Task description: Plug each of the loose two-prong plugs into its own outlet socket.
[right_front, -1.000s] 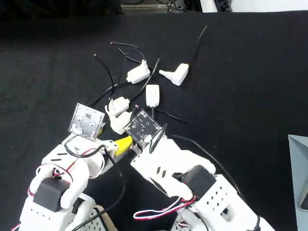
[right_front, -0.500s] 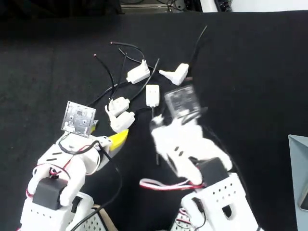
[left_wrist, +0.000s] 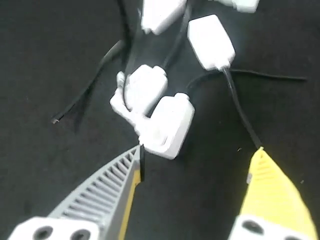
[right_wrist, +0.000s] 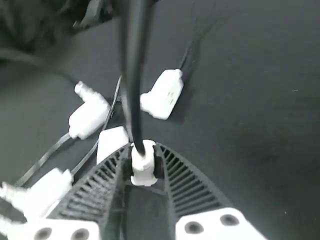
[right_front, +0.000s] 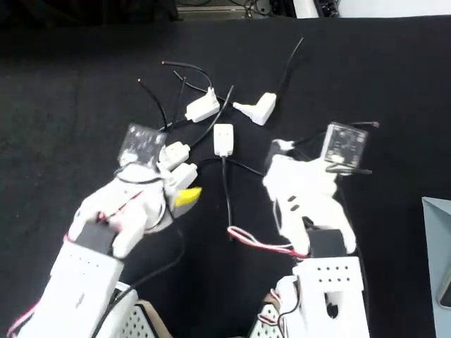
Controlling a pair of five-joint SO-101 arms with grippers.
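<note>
Several white plugs and outlet pieces lie tangled with black cords on the black table: one (right_front: 203,107), one (right_front: 257,107), one (right_front: 223,139), and a joined pair (right_front: 180,164). In the left wrist view my left gripper (left_wrist: 199,149) is open, its grey and yellow fingers on either side of the near end of a white piece (left_wrist: 167,125). The high view shows this gripper (right_front: 184,191) just short of the pair. My right gripper (right_wrist: 144,156) is shut on a small white plug (right_wrist: 144,167) whose black cord runs away from it. It hangs right of the cluster (right_front: 278,149).
Loose black cords (right_front: 227,186) trail between the two arms and around the cluster. A grey object (right_front: 438,260) stands at the table's right edge. Open black table lies to the far left and the far right.
My right arm swung from the middle out to the right, away from the cluster. My left arm barely moved, its fingers still just short of the joined white pair.
</note>
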